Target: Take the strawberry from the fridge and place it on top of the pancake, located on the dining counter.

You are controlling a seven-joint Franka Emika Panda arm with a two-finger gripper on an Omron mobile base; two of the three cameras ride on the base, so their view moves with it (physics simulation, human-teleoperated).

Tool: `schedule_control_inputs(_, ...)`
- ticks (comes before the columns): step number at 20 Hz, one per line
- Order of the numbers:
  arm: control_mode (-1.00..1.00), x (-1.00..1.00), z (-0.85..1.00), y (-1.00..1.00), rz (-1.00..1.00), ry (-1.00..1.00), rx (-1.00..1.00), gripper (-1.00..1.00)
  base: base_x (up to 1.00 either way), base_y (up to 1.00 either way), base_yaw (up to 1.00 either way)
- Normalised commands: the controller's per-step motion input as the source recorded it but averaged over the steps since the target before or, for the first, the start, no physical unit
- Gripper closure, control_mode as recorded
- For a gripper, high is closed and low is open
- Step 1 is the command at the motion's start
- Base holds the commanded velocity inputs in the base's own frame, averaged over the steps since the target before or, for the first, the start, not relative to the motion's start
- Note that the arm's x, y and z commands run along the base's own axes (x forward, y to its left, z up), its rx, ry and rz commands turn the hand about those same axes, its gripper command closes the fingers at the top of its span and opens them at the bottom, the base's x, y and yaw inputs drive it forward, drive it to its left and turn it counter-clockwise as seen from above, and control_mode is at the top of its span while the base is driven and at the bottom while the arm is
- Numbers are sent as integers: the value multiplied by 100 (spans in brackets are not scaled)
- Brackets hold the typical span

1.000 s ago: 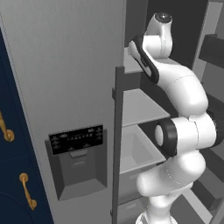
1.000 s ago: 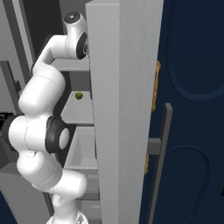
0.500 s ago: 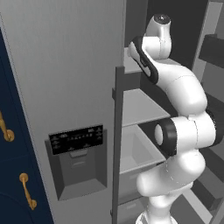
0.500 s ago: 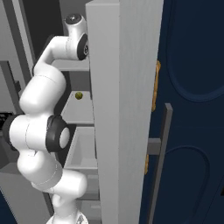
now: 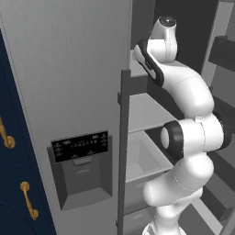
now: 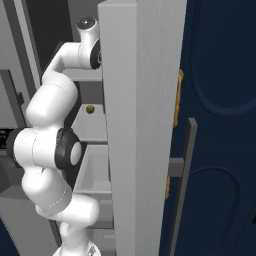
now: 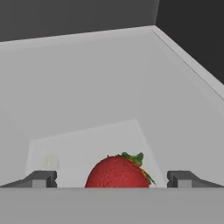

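In the hand view a red strawberry [image 7: 117,172] with a green leafy cap lies in a light grey fridge bin [image 7: 109,87]. It sits between the two dark fingertips of my gripper [image 7: 112,179], which stand wide open on either side without touching it. The fridge [image 5: 69,69] is open, and my arm [image 5: 183,92] reaches into it in the left base view. The hand is hidden behind the open door [image 6: 140,125] in the right base view. The pancake and the dining counter are out of view.
A small olive-green round thing [image 6: 90,109] lies on a lower shelf. A grey drawer bin [image 5: 142,160] sits below the shelves. The door's dark handle [image 5: 123,151] stands close to my arm. Navy cabinets with gold handles [image 5: 28,202] flank the fridge.
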Motion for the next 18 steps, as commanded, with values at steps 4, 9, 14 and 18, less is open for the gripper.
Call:
schedule_control_inputs(4, -100, 6, 0, 0, 0, 0, 0, -100, 0, 0, 0)
schedule_control_inputs(9, -100, -1, -7, 0, 0, 0, 0, 100, 0, 0, 0)
schedule_control_inputs(14, -100, -29, -11, 2, 0, -8, 0, 100, 0, 0, 0)
schedule_control_inputs(18, -100, -44, 2, 4, 0, -16, 0, 100, 0, 0, 0)
